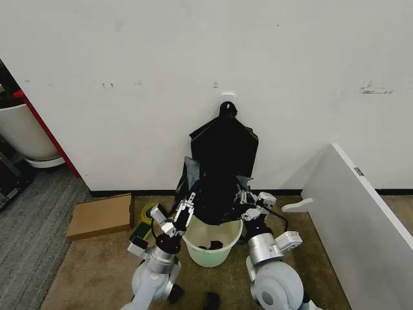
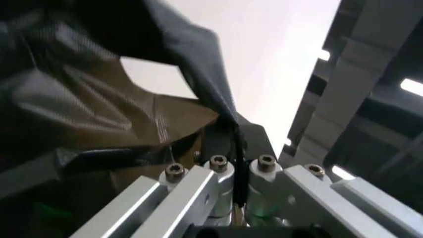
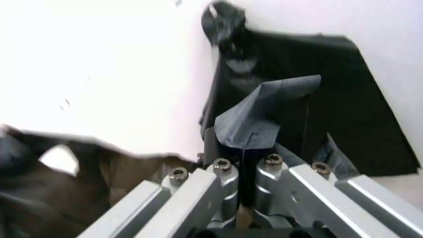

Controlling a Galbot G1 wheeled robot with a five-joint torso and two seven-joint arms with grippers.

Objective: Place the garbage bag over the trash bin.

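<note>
We hold the bag (image 1: 210, 203) above the bin (image 1: 213, 248), our left pincer (image 1: 184, 210) and right pincer (image 1: 247, 200) each clamped on an edge of its film. It hangs spread over the bin's mouth but not yet around the rim; lowering and tucking remain. The bin stands on brown carpet (image 1: 84, 271) beside a white wall (image 1: 193, 64).

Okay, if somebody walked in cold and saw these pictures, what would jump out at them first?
Probably the garbage bag, a black film stretched between the left gripper and the right gripper, each shut on an edge just above the trash bin. Right behind it, a flat black stack with a knotted top hangs against the white wall.
</note>
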